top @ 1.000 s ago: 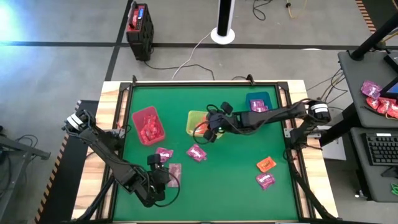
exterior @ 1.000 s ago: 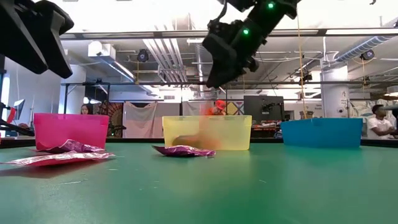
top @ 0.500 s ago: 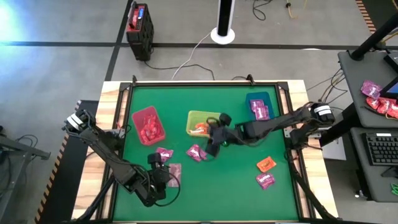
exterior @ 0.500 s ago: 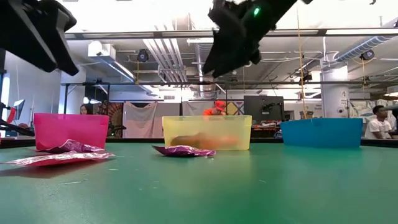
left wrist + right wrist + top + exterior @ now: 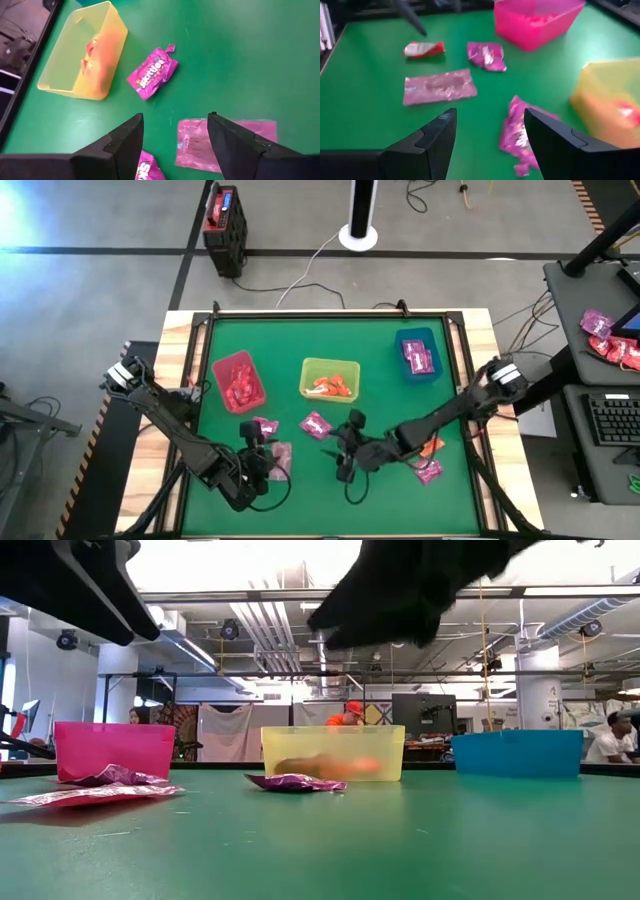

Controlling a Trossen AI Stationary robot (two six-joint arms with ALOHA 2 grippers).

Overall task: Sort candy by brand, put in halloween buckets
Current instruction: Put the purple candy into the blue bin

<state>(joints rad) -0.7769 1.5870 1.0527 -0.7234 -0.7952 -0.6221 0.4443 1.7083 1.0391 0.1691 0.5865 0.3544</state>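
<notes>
Three bins stand in a row: red (image 5: 238,380), yellow-green (image 5: 330,378) with orange packets inside, and teal-blue (image 5: 417,353) with magenta ones. My left gripper (image 5: 175,116) is open, hovering over a pale pink packet (image 5: 200,145) and a magenta packet (image 5: 147,172) lying flat on the mat. My right gripper (image 5: 490,112) is open and empty, above the mat near a magenta packet (image 5: 522,135). In the high view this packet (image 5: 316,424) lies just beyond the right gripper (image 5: 343,460). An orange packet (image 5: 430,445) and a magenta one (image 5: 428,470) lie near the right edge.
Raised black rails (image 5: 200,330) frame the green mat. A red-and-white packet (image 5: 423,48) and another magenta packet (image 5: 486,55) lie near the left arm. The right arm's forearm (image 5: 450,415) stretches over the orange packet. Bare mat lies along the far edge and the near middle.
My right gripper has swung away from above the yellow-green bin toward the table's near edge, passing the magenta packet in the middle. It now shows much larger in the low view. An orange blur inside the yellow-green bin has settled into a still packet.
</notes>
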